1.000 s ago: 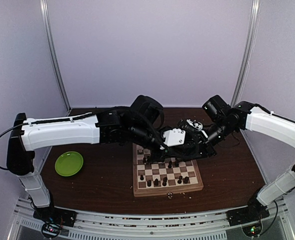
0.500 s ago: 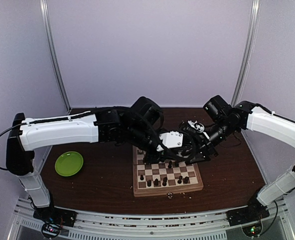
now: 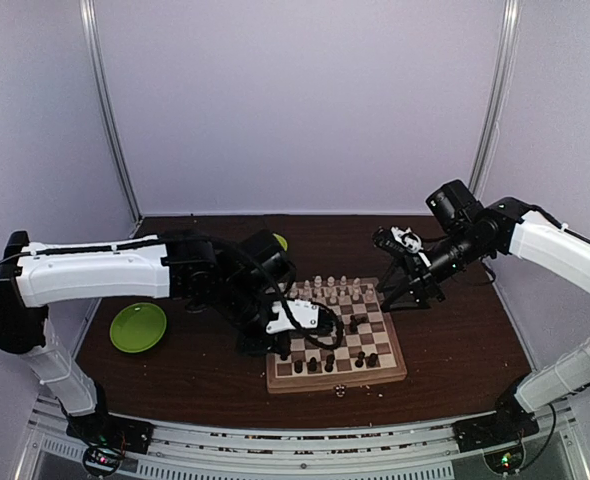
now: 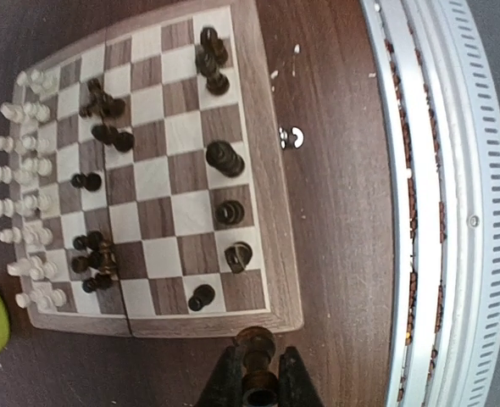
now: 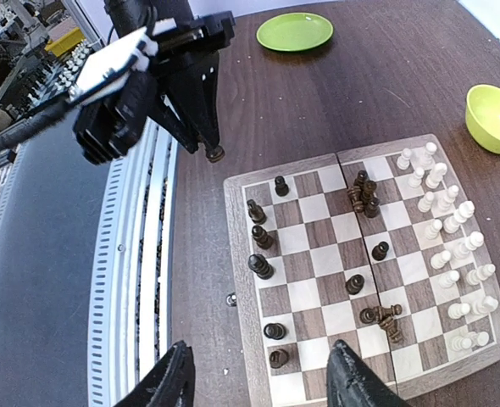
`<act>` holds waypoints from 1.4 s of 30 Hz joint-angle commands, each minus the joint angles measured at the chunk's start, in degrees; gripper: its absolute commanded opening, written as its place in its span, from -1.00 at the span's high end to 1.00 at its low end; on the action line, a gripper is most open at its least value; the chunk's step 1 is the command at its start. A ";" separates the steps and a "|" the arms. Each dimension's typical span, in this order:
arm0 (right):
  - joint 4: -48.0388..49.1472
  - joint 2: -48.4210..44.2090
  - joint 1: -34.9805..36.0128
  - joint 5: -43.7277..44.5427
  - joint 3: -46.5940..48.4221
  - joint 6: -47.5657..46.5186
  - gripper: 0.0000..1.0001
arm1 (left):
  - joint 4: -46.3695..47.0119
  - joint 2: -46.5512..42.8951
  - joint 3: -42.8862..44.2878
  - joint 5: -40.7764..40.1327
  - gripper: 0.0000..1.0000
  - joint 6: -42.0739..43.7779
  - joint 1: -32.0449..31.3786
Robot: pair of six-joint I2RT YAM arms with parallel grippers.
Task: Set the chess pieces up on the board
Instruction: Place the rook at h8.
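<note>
The left hand (image 4: 257, 360) is clamped on a dark piece (image 4: 255, 339), which stands upright between its two fingers. In the left wrist view this piece sits just off the board (image 3: 337, 381), past the rim and over the brown table (image 3: 205, 370). The right wrist view shows the same grip close to the board's near-left corner. Whether the held piece touches the table I cannot tell.

The right hand (image 5: 263, 352) is at the board's far-right side, clear of the squares. Its fingers are about half open with nothing between them.

The board lies flat on the table between the two arms. The cream-white pieces (image 5: 447, 227) stand crowded in two rows along its far side, most of them upright. The dark pieces (image 4: 223, 158) are spread loosely over the rest of the squares. Several stand singly in the row nearest the arms' bases. Others lie in small tangled clusters nearer the middle, one cluster (image 5: 384, 318) towards the right of the board and another (image 5: 364, 193) towards the left.

A lime-green plate (image 3: 138, 327) rests on the table well to the left of the board. A lime-green bowl (image 5: 493, 114) sits beyond the board's far-left corner. Pale crumbs (image 4: 286, 69) dot the table beside the near rim
</note>
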 commanded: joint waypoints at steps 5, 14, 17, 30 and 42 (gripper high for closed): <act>2.34 -0.41 -0.82 3.40 -1.18 1.57 -0.06 | 2.34 5.17 -3.32 0.99 0.90 -7.32 1.69; 2.69 0.03 -1.00 4.03 -1.54 1.61 -0.06 | 7.34 8.37 -5.88 2.37 0.89 -7.68 2.54; 2.72 0.31 -0.99 4.55 -1.59 1.48 -0.06 | 7.56 9.64 -5.66 2.79 0.88 -7.49 2.63; 1.95 1.25 -1.04 4.44 -1.50 0.84 -0.06 | 7.90 12.72 -4.82 1.31 0.86 -7.46 4.46; 1.24 2.27 -1.04 4.53 -1.16 0.35 -0.05 | 8.31 14.09 -3.64 4.25 0.78 -7.44 4.56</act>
